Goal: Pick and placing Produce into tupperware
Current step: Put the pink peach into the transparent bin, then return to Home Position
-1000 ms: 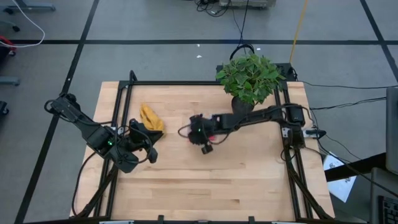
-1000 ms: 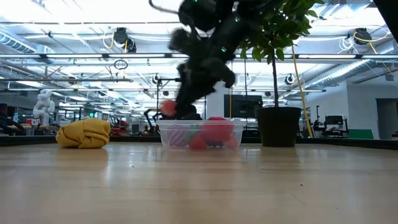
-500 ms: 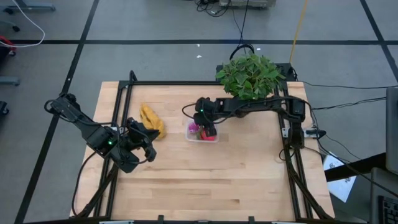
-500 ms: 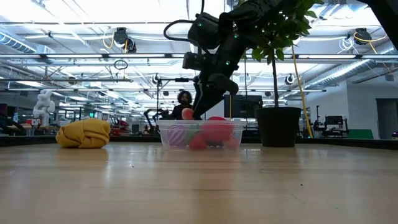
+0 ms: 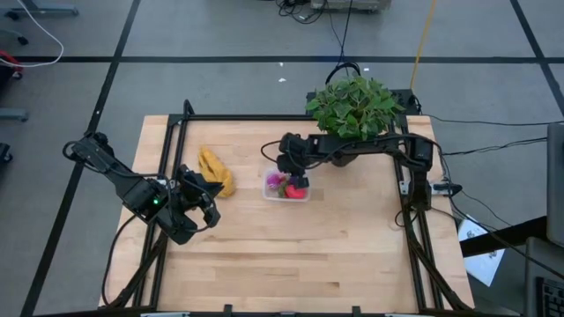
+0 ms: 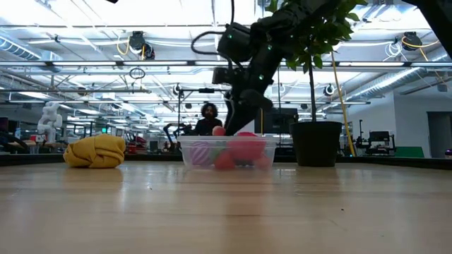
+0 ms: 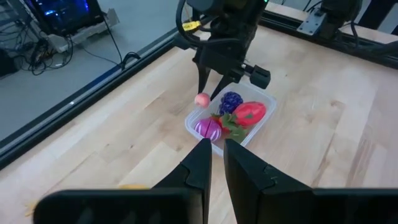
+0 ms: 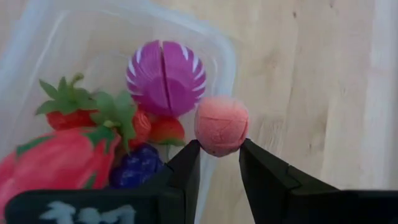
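Between the tips of the right gripper sits a small pink ball, matte and faintly ridged, pinched above the rim of the tupperware. Below and beside the claw, the clear rounded box already holds a glossy purple segmented piece, strawberries and grapes; probably only the release remains. Well apart, the left gripper waits, fingers nearly together, holding nothing.

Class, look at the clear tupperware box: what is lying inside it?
Inside the tupperware lie a purple striped ball, strawberries, a large red fruit and purple grapes. The right gripper holds a pink fruit over its rim. Anything beneath the pile is covered.
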`<state>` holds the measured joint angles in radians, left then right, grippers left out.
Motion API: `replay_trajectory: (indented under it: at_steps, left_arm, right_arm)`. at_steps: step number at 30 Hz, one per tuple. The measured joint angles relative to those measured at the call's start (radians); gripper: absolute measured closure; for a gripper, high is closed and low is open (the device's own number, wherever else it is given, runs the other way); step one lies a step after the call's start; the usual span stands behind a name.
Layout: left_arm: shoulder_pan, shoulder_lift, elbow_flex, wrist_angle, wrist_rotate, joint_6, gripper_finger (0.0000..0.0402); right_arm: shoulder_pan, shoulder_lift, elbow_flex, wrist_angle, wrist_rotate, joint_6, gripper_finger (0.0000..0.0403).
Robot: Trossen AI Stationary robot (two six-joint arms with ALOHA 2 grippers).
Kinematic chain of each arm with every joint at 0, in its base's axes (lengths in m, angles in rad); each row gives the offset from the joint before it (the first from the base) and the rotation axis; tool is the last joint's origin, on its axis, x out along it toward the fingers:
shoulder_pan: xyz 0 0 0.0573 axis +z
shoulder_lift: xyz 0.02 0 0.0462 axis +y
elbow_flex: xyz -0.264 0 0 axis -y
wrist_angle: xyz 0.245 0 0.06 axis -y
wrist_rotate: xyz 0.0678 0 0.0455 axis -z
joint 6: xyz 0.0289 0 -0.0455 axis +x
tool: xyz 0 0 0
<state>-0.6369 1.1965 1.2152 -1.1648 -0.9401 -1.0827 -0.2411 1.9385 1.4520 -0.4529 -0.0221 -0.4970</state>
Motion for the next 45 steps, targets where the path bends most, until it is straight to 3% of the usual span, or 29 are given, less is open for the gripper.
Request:
replay_trajectory:
  at_steps: [10,27,32,36,45]
  left_arm:
    - [0.001,0.000,0.000,0.001,0.000,0.000,0.0355]
    - [0.001,0.000,0.000,0.001,0.000,0.004,0.0355]
    - [0.001,0.000,0.000,0.001,-0.001,0.004,0.0355]
    - [0.001,0.000,0.000,0.001,-0.001,0.003,0.0355]
    - [0.001,0.000,0.000,0.001,-0.001,-0.020,0.0355]
  right_arm:
    - [-0.014,0.001,-0.091,0.053,-0.001,-0.021,0.0305]
    - [-0.013,0.001,-0.091,0.082,0.001,-0.024,0.0305]
    - [-0.005,-0.005,-0.091,0.081,0.101,-0.043,0.0305]
    - [0.010,-0.043,-0.091,0.082,0.154,-0.065,0.0305]
    - [0.038,-0.174,-0.091,0.080,0.153,-0.061,0.0305]
